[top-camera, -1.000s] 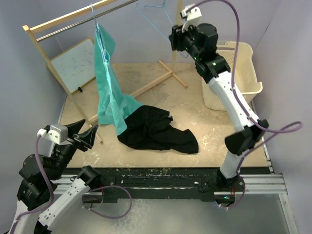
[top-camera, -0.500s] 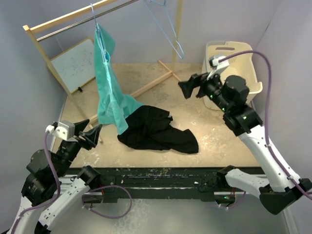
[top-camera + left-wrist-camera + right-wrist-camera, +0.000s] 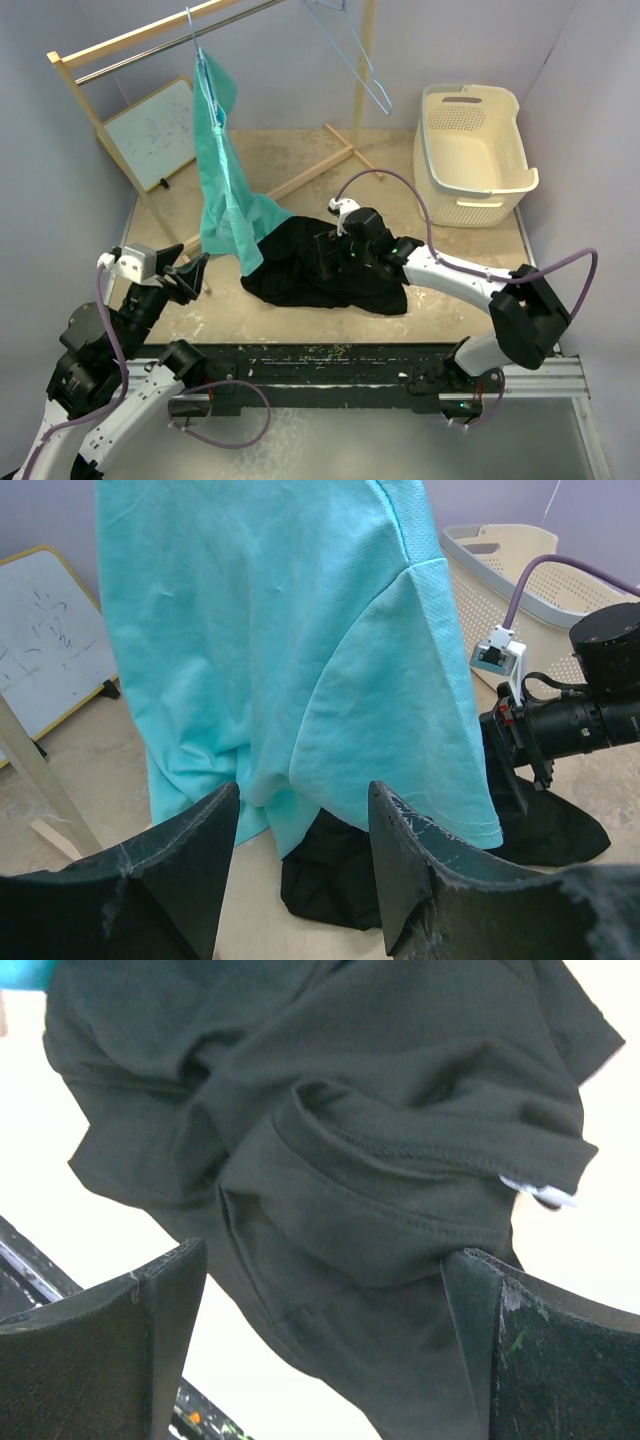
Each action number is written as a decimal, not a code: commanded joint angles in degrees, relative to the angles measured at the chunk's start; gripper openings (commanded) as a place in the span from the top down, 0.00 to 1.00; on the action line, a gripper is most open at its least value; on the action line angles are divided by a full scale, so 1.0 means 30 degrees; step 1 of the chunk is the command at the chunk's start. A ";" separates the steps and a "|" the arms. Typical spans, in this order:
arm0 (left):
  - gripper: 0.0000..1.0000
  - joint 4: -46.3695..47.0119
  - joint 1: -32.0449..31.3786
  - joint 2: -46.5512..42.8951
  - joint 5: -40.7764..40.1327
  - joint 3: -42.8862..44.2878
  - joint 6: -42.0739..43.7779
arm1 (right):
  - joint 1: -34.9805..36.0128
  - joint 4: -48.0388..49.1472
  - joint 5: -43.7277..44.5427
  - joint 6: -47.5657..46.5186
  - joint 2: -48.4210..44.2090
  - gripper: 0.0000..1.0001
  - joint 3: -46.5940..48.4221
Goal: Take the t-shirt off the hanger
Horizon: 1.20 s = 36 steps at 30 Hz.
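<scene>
A teal t-shirt [image 3: 225, 190] hangs from a blue hanger [image 3: 205, 75] on the wooden rack, its hem draped onto the table; it fills the left wrist view [image 3: 290, 640]. A black t-shirt [image 3: 300, 270] lies crumpled on the table beside it. My left gripper [image 3: 190, 275] is open and empty, well above the table at the left, pointing at the teal shirt's lower part [image 3: 302, 795]. My right gripper [image 3: 325, 255] is open, low over the black shirt [image 3: 380, 1160], jaws straddling its folds [image 3: 325, 1255] without closing on them.
An empty blue hanger [image 3: 350, 50] hangs from the rack rail [image 3: 130, 45] at the top. A cream laundry basket [image 3: 475, 150] stands at the back right. A whiteboard [image 3: 150, 130] leans at the back left. The rack's wooden feet [image 3: 320, 165] cross the table.
My right arm has swung down from high by the rack to low over the black shirt. The empty hanger has swung right. My left gripper has barely moved.
</scene>
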 commanded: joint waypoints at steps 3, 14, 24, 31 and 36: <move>0.43 0.0920 0.0014 -0.0116 -0.0658 -0.0141 -0.0343 | 0.0452 0.3771 -0.1233 0.0617 0.1461 0.00 0.0992; 0.43 0.1302 0.0025 -0.0050 -0.0651 -0.0395 -0.0271 | 0.3512 0.4579 0.0239 0.0861 0.6912 0.00 0.4410; 0.42 0.1331 0.0015 0.0064 -0.0644 -0.0451 -0.0297 | 0.4459 -0.1219 0.6306 0.3751 0.9193 0.43 0.5724; 0.42 0.1371 0.0022 0.0257 -0.0592 -0.0457 -0.0289 | 0.4038 -0.2711 0.8797 0.5762 0.6608 1.00 0.3575; 0.42 0.1302 0.0021 0.0460 -0.0550 -0.0375 -0.0329 | 0.0863 -0.2697 0.7876 0.6349 0.0153 1.00 0.0844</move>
